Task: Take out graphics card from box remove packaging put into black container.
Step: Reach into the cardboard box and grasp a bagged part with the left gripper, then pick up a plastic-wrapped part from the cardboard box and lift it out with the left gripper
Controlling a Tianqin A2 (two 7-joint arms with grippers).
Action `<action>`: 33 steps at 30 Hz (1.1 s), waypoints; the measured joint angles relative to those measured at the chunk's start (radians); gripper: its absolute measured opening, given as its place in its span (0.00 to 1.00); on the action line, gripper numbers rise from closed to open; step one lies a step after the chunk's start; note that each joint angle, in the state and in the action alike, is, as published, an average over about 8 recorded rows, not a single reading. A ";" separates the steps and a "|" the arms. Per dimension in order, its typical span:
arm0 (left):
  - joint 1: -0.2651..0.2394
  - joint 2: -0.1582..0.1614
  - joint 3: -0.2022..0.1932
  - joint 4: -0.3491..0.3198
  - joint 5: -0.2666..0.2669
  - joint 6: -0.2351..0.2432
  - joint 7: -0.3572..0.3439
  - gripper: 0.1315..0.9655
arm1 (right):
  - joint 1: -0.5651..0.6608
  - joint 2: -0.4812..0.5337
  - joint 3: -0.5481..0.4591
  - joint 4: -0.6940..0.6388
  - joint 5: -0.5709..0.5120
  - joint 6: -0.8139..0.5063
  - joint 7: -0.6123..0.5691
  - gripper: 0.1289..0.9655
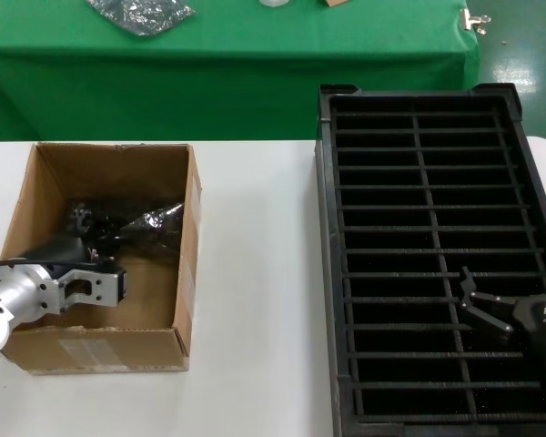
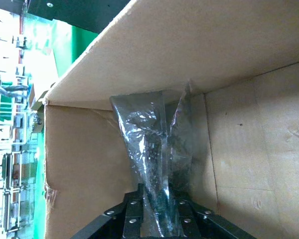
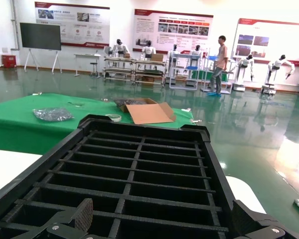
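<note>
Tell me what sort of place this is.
Probably a robotics lab or showroom: humanoid robots on stands line the far wall under display posters, over a glossy green floor, with a green-clothed table nearby.

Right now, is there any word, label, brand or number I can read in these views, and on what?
None can be read.
Wall posters: print too small.
Label on the box: blurred.
Mark on the right pincer: illegible.
Packaging, black container: no text seen.

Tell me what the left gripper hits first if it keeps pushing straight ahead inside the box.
Beyond the packaging clamped in the left gripper, probably the box wall; depth is unclear.
</note>
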 joint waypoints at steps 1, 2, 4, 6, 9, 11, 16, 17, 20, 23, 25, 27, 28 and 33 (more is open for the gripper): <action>0.002 -0.003 0.001 -0.006 0.003 0.000 -0.007 0.22 | 0.000 0.000 0.000 0.000 0.000 0.000 0.000 1.00; 0.005 -0.006 0.002 -0.012 0.007 0.001 -0.015 0.20 | 0.000 0.000 0.000 0.000 0.000 0.000 0.000 1.00; 0.010 -0.013 0.004 -0.026 0.014 0.003 -0.031 0.16 | 0.000 0.000 0.000 0.000 0.000 0.000 0.000 1.00; 0.015 -0.020 0.006 -0.040 0.020 0.004 -0.044 0.12 | 0.000 0.000 0.000 0.000 0.000 0.000 0.000 1.00; 0.022 -0.029 0.006 -0.059 0.024 0.004 -0.059 0.08 | 0.000 0.000 0.000 0.000 0.000 0.000 0.000 1.00; 0.027 -0.034 0.005 -0.070 0.022 0.002 -0.064 0.06 | 0.000 0.000 0.000 0.000 0.000 0.000 0.000 1.00; 0.043 -0.050 0.000 -0.103 0.014 -0.001 -0.073 0.02 | 0.000 0.000 0.000 0.000 0.000 0.000 0.000 1.00; 0.047 -0.054 -0.002 -0.112 0.012 -0.001 -0.076 0.02 | 0.000 0.000 0.000 0.000 0.000 0.000 0.000 1.00; 0.063 -0.066 -0.007 -0.143 0.013 -0.003 -0.090 0.02 | 0.000 0.000 0.000 0.000 0.000 0.000 0.000 1.00; 0.081 -0.080 -0.015 -0.183 0.020 -0.005 -0.111 0.01 | 0.000 0.000 0.000 0.000 0.000 0.000 0.000 1.00; 0.095 -0.090 -0.022 -0.214 0.028 -0.006 -0.130 0.01 | 0.000 0.000 0.000 0.000 0.000 0.000 0.000 1.00; 0.111 -0.102 -0.032 -0.251 0.040 -0.007 -0.153 0.01 | 0.000 0.000 0.000 0.000 0.000 0.000 0.000 1.00; 0.120 -0.107 -0.038 -0.270 0.047 -0.008 -0.166 0.01 | 0.000 0.000 0.000 0.000 0.000 0.000 0.000 1.00; 0.175 -0.136 -0.079 -0.380 0.096 -0.001 -0.241 0.01 | 0.000 0.000 0.000 0.000 0.000 0.000 0.000 1.00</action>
